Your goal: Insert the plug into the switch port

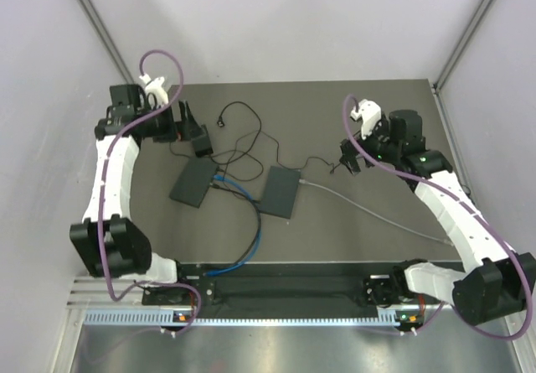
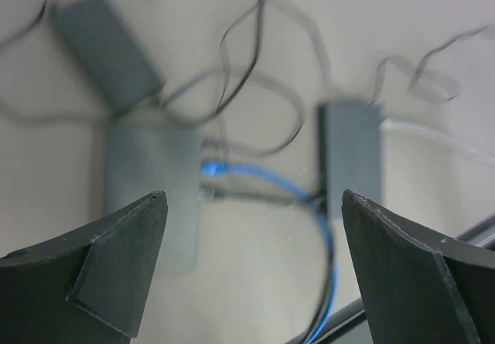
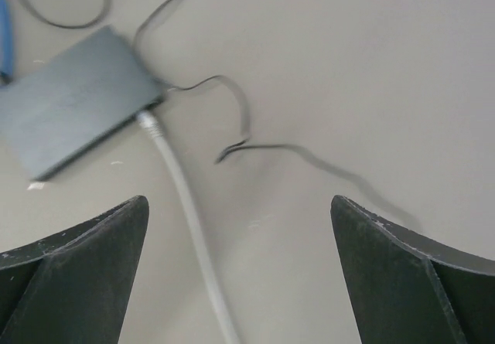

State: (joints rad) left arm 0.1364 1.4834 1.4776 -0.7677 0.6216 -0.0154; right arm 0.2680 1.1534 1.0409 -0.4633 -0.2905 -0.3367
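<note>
Both grippers are spread wide with nothing between their fingers: the right gripper (image 3: 240, 205) hangs over bare table (image 1: 310, 113) just beside the right switch (image 3: 73, 100), and the left gripper (image 2: 254, 205) looks down across the left switch (image 1: 193, 182), where a blue cable (image 2: 263, 175) meets its edge. The plug (image 3: 148, 121) on the end of the grey cable (image 3: 189, 228) sits against the near edge of the right switch and appears to be in its port, with the cable running straight out from it across the table. Whether it is latched fully home cannot be told from these views. On that reading the insertion looks done or nearly so, and the step in hand is getting clear without undoing it. The right gripper should stay high as it travels sideways, because the grey cable lies on the table well below its fingers and a thin black wire (image 3: 232, 147) curls loose just past it. A sideways sweep lower down could catch either one and drag the plug or slide the light switch. The jaws are spread and already well above the cables. The left gripper should stay high the same way, as looped black wires lie beneath it. If the plug proves not fully seated, press it in along the port's axis while the switch is braced, not from an angle
</note>
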